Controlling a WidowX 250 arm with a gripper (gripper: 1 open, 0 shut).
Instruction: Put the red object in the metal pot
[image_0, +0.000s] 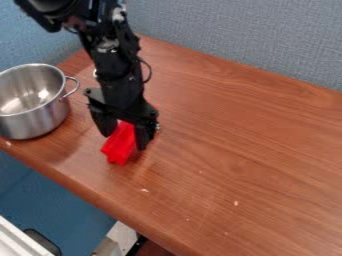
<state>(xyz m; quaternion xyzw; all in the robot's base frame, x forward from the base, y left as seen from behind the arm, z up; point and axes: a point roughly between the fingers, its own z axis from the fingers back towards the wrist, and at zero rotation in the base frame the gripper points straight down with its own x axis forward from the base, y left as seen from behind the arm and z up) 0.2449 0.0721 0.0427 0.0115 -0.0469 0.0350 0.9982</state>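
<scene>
The red object (119, 147) lies on the wooden table, its near end sticking out toward the front edge. My gripper (123, 130) points straight down over it. Its black fingers (100, 124) stand apart on either side of the block, so the gripper looks open and low at the table. The block's far part is hidden behind the fingers. Whether the pads touch the block's sides is hard to tell. The metal pot (30, 98) stands empty at the left, a short way from the gripper.
The wooden table (227, 130) runs off to the right and back. Its front edge (80, 190) passes just below the red block and the pot. A blue wall stands behind the table.
</scene>
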